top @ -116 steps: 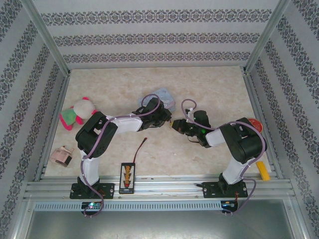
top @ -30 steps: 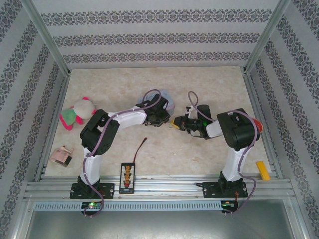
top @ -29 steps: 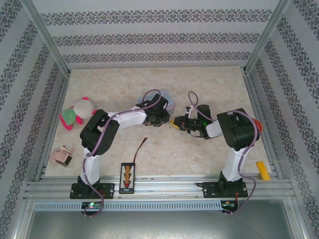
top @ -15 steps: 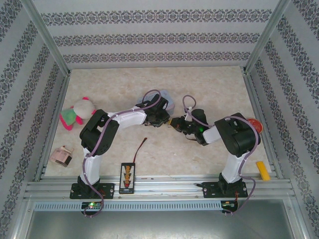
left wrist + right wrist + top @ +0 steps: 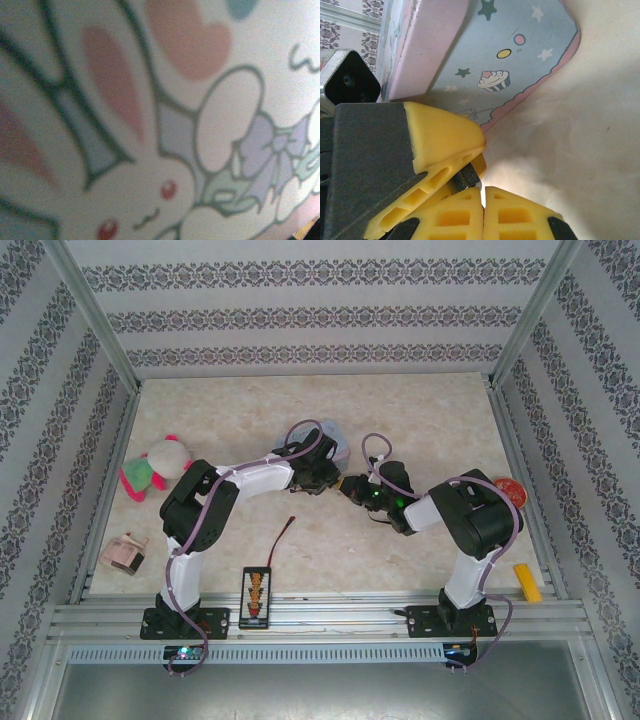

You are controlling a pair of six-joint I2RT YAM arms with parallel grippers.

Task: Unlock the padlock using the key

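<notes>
Patterned, striped walls enclose a pale marbled table (image 5: 420, 420). From above, two arms rise from the near edge and bend inward. The left gripper (image 5: 325, 481) and right gripper (image 5: 349, 487) sit tip to tip near the table's middle, just in front of one light-blue tin (image 5: 337, 443). Their jaws are too small to judge here. One plush toy (image 5: 152, 466) lies by the left edge and one small pink box (image 5: 124, 553) toward the near left corner. One black strip with orange marks (image 5: 254, 597) sits at the near edge, with one thin dark wire (image 5: 283, 531) just beyond it. One red disc (image 5: 510, 489) lies by the right edge and one yellow block (image 5: 527, 582) at the near right corner.

The left wrist camera gives a blurred close view of the tin's lid, printed with one cartoon rabbit.

The right wrist camera adds detail the overhead lacks. The right gripper's two yellow pads (image 5: 515, 215) are pressed flat together; whether the key lies between them cannot be told. The left gripper's two yellow fingers (image 5: 445, 137) enter from the left, pinching the padlock (image 5: 468, 176), a small dark body, just beside the tin's pink rim.
</notes>
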